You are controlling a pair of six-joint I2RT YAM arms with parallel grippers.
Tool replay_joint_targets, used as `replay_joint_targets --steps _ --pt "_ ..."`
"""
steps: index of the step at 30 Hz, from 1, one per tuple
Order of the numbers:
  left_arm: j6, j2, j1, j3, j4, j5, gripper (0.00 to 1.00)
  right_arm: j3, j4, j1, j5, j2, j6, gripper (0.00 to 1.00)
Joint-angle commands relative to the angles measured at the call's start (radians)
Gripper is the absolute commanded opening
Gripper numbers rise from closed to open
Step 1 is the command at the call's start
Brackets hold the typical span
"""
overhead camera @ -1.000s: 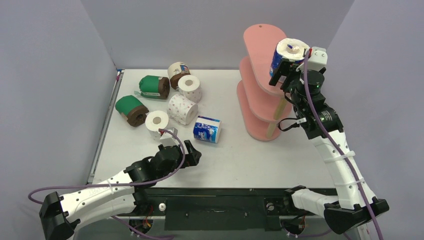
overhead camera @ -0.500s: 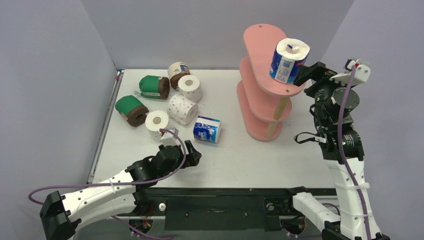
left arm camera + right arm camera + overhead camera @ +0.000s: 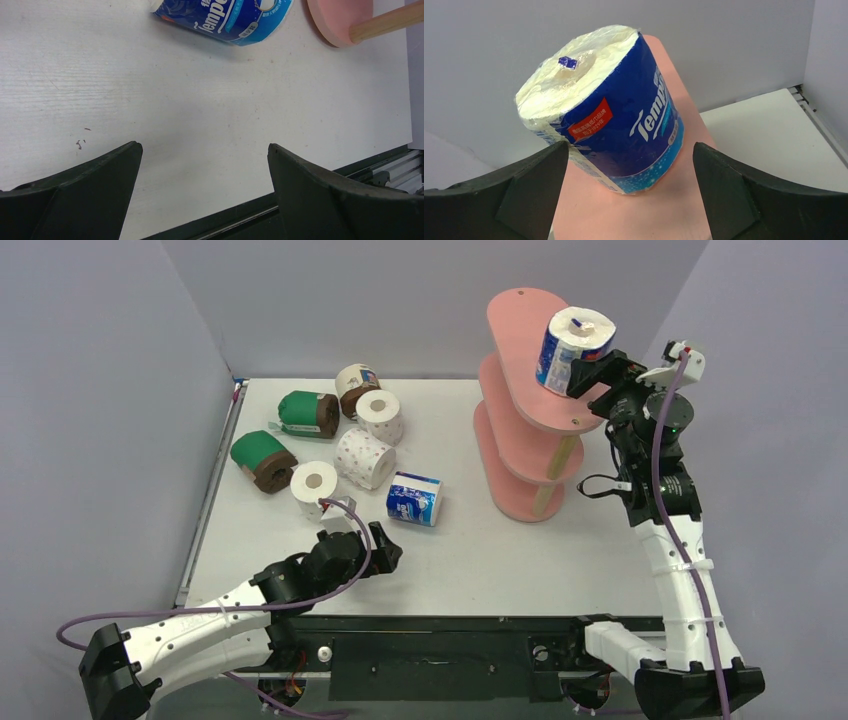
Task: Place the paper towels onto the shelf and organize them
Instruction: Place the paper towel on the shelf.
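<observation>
shelf [image 3: 520, 328]: pink | top roll [image 3: 566, 352]: blue-white print | dotted roll [image 3: 365, 458]: white, pink dots | green roll [image 3: 300, 412]: green wrap, brown

Your shelf [image 3: 515, 330] stands right rear on the surface [image 3: 500, 555]. Its top tier, near end, carries one upright roll [image 3: 573, 348]. Left of the shelf, on the surface, you have seven loose rolls [image 3: 365, 458] clustered; the rightmost roll [image 3: 414, 498] lies at the cluster's front.

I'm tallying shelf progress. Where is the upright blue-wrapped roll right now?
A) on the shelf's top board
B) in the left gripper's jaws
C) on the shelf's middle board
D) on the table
A: the upright blue-wrapped roll stands on the top board of the shelf, seen in both the top view and the right wrist view.
</observation>
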Motion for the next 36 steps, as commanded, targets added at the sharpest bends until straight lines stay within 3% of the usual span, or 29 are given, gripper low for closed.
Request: replay_joint_targets --steps 1,36 --pt "0.015 -0.009 0.011 0.001 0.045 0.009 0.97 0.047 0.079 -0.008 -0.076 0.03 0.009 0.9" --pt "0.014 0.03 0.036 0.001 0.064 0.04 0.97 0.292 -0.039 0.078 -0.051 0.287 -0.06 0.88"
